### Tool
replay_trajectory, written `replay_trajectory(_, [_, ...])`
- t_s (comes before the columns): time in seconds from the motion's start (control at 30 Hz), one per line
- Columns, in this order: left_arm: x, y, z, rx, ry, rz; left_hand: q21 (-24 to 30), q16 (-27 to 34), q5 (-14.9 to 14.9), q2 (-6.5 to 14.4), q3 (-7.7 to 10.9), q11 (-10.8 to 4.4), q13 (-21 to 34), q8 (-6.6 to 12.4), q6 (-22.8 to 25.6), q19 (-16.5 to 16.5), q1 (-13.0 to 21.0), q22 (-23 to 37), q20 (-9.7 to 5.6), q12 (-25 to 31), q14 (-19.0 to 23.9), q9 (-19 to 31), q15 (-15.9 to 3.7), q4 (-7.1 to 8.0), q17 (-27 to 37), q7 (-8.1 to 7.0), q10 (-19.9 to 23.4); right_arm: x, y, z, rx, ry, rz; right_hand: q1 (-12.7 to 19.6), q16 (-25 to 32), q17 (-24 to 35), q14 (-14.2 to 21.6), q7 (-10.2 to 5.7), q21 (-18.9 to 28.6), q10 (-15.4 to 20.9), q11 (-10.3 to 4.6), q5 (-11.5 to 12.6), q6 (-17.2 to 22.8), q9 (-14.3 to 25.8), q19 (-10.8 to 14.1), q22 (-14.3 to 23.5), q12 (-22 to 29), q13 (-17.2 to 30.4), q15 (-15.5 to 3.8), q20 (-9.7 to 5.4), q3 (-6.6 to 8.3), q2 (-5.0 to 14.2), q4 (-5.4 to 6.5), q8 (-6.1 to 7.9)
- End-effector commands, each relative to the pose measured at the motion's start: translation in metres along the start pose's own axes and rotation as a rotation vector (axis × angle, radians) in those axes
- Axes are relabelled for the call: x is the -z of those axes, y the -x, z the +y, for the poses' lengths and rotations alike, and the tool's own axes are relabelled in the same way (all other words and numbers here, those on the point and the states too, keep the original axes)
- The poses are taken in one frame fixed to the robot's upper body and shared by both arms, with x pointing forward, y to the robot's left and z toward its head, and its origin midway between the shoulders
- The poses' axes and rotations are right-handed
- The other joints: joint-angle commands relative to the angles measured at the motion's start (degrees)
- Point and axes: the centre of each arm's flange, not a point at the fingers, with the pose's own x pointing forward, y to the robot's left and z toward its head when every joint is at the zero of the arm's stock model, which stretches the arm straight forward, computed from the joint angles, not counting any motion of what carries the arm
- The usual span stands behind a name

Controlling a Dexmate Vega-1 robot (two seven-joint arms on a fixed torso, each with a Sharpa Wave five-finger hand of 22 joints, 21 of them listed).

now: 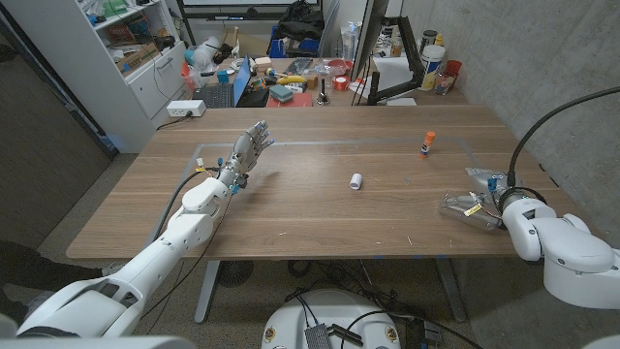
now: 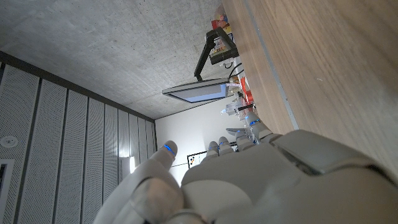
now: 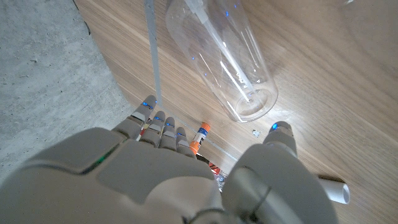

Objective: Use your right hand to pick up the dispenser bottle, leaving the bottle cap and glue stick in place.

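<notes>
The clear dispenser bottle (image 1: 463, 206) lies on its side on the wooden table (image 1: 310, 218) near the right edge. My right hand (image 1: 489, 187) is right beside it, fingers and thumb apart. In the right wrist view the bottle (image 3: 224, 56) lies just beyond the fingertips (image 3: 155, 118), its base between fingers and thumb with nothing gripped. The white bottle cap (image 1: 356, 180) (image 3: 333, 190) sits mid-table. The orange-capped glue stick (image 1: 427, 144) (image 3: 200, 135) stands further back. My left hand (image 1: 250, 145) is at the table's left, fingers spread and holding nothing.
Behind the wooden table stands a cluttered desk (image 1: 291, 82) with a black monitor arm (image 1: 392, 58). White shelves (image 1: 145, 58) stand at the back left. A black cable (image 1: 552, 116) arcs over the right edge. Thin tape lines (image 1: 320, 143) mark the tabletop.
</notes>
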Motion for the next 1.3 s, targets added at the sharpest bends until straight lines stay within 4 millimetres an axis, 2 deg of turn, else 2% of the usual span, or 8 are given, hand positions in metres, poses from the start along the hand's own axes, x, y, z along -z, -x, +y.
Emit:
replay_trajectory(0.03, [0.000,0.000,0.002,-0.001,0.001,0.000,-0.2,0.1,0.3,3.5,0.13,0.14,0.1,0.24,-2.8,-4.1,0.1,0.2,-0.73,0.3,-2.1,0.3,-1.23,-0.15,0.1,0.19,-1.2,-0.003,-0.002,0.006,-0.024,0.021,0.008,-0.1,0.2,0.3,0.4,0.02,-0.3,-0.1,0.04,0.4,0.0,0.2,0.4,0.4,0.2,0.2,-0.06,-0.12,-0.47,-0.56,-0.04,0.19])
replay_trajectory(0.47, [0.001,-0.001,0.001,0.001,0.001,0.001,-0.3,0.1,0.4,3.5,0.10,0.26,0.1,0.27,-2.7,-4.1,0.1,0.2,-0.74,0.3,-2.1,0.3,-1.18,-0.14,0.1,0.20,-1.1,-0.001,-0.006,0.013,-0.058,0.030,0.030,0.1,0.0,0.3,-0.1,-0.21,-0.7,-1.0,0.21,0.6,-0.8,0.2,-0.1,0.4,-0.1,0.2,0.03,0.26,-0.95,-0.65,0.06,-0.01])
replay_trajectory(0.67, [0.000,0.000,0.000,0.000,-0.001,0.001,-0.4,0.1,0.4,3.4,0.07,0.09,0.1,0.26,-2.8,-4.1,0.1,0.2,-0.71,0.3,-2.1,0.3,-1.18,-0.12,0.1,0.19,-1.1,0.002,-0.008,0.017,-0.076,0.028,0.044,0.2,-0.1,0.3,-0.5,-0.12,-0.8,-1.6,0.80,0.8,-1.2,0.2,-0.2,0.4,-0.2,0.2,0.47,0.69,-1.29,-0.66,0.16,-0.07])
replay_trajectory(1.3, [-0.002,0.002,-0.002,-0.001,-0.008,0.002,-0.6,0.2,0.4,3.4,-0.06,0.21,0.1,0.29,-2.7,-4.0,0.0,0.2,-0.70,0.3,-2.1,0.3,-1.18,-0.04,0.1,0.20,-1.1,0.003,-0.008,0.027,-0.096,0.037,0.053,0.7,-0.1,0.3,-1.0,-0.56,-0.9,-2.1,0.18,1.2,-1.6,0.2,0.3,0.4,-0.2,0.2,0.55,0.64,-1.70,-0.34,0.24,0.02])
